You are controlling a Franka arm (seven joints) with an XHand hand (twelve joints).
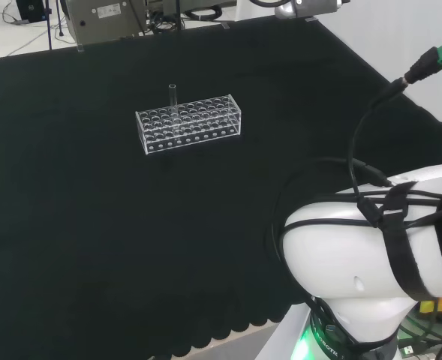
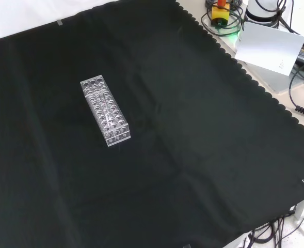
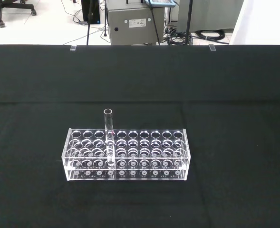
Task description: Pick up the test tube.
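A clear test tube (image 1: 172,101) stands upright in a clear plastic rack (image 1: 189,124) with several rows of holes, on the black cloth. In the wrist view the test tube (image 3: 108,135) rises above the rack (image 3: 126,155), a little left of its middle. In the front view the rack (image 2: 105,110) lies left of the cloth's middle; the tube is hard to make out there. The arm's white links fill the lower right of the head view, well apart from the rack.
The black cloth (image 1: 93,225) covers the bench around the rack. A grey machine (image 3: 135,21) and cables stand on the floor beyond the cloth's far edge. A white box (image 2: 269,47) and cables sit by the arm's base at the front view's upper right.
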